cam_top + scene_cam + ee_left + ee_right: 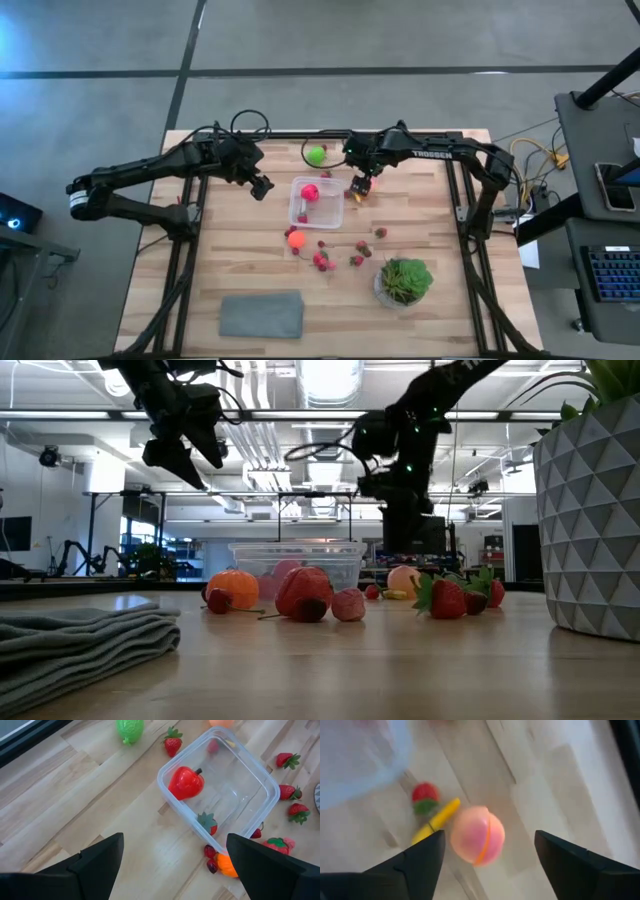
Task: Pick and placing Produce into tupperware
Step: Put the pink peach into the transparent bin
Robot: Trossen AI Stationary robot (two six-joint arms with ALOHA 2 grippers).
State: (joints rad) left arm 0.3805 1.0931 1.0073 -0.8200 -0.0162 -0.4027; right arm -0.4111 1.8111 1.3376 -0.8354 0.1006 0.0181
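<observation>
Step in hand: your right tool [487,865] hovers spread over the pink-peach fruit [477,835], just right of the tupperware [316,204]; centre it, then descend.
Watch: the yellow piece [436,822] touches the fruit.
Left tool [170,870]: spread, empty, left of the box.
Tupperware: clear, rounded, holding a red fruit [186,782] and a strawberry [209,823]; mid-table.

Two fruits [186,783] inside tupperware [316,201], others around

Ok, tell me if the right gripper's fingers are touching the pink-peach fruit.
Apart. In the right wrist view the pink-peach fruit lies on the table between the open right gripper's fingers, with bare wood showing on both sides of it.
</observation>
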